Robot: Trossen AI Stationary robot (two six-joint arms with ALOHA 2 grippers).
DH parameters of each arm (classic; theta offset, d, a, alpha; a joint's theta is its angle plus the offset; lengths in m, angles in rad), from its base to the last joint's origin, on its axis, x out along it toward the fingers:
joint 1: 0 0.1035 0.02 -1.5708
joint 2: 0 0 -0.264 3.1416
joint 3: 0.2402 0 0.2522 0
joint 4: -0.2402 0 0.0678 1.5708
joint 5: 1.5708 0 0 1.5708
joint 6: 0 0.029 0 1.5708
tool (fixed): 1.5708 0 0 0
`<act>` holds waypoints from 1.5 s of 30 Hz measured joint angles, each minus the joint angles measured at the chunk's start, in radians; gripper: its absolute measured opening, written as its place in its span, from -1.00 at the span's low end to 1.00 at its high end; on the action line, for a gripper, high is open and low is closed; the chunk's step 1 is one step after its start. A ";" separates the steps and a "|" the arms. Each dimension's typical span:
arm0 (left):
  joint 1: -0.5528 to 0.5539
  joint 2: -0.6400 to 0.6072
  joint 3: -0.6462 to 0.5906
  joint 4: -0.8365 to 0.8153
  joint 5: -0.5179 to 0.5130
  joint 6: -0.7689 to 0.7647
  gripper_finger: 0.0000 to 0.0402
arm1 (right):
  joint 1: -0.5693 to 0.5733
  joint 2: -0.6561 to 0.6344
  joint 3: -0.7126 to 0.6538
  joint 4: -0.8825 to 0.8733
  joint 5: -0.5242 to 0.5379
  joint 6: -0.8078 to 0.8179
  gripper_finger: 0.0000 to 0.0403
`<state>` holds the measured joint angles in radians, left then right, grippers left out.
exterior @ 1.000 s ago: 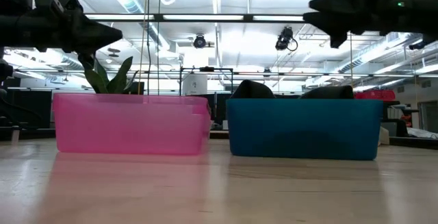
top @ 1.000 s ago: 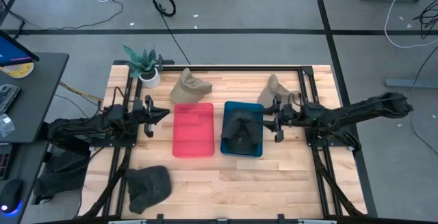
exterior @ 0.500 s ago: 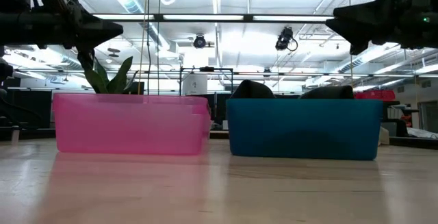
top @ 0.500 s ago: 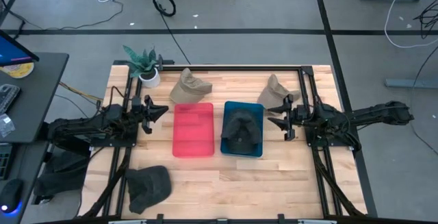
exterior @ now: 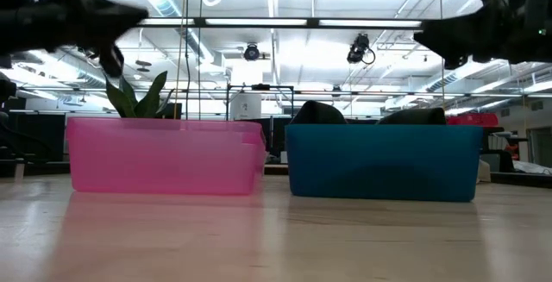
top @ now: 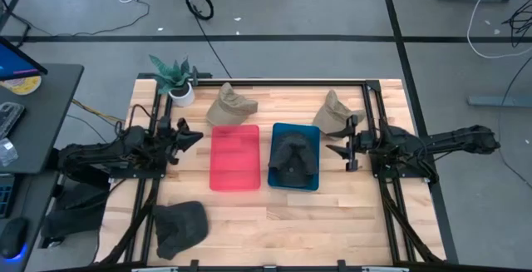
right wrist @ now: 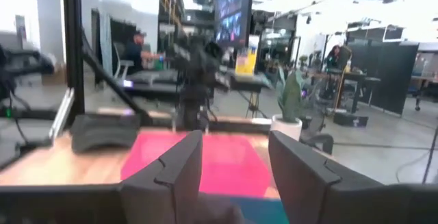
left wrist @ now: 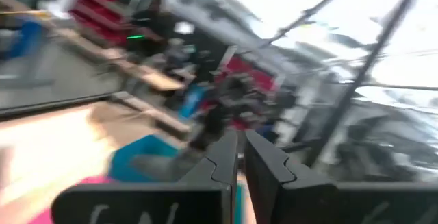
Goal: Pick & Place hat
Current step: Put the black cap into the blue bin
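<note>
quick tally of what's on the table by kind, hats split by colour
Tan hats: 2
Dark hats: 2, one in the blue bin, one at the table's near-left corner
Bins: 2, pink bin, blue bin
Potted plant: 1
Total: 7

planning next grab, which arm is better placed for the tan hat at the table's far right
Likely the right: its open gripper hangs just beside that tan hat. The left gripper is shut, beyond both bins.
</note>
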<state>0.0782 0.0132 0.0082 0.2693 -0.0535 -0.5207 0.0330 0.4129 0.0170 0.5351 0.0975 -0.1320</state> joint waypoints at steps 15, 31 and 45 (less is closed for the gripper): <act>-0.190 0.000 0.000 0.307 0.165 0.040 -0.86 | 0.000 -0.059 0.000 -0.229 0.000 -0.108 -0.14; -0.413 0.004 0.009 0.509 0.084 0.197 -0.86 | 0.000 -0.062 0.000 -0.390 0.096 -0.269 -0.14; -0.530 0.470 0.250 0.511 0.001 0.279 -0.86 | 0.000 -0.061 0.000 -0.480 0.201 -0.244 -0.14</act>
<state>-0.4517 0.4834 0.2583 0.7805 -0.0524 -0.2417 0.0326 0.3515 0.0174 0.0556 0.2983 -0.3756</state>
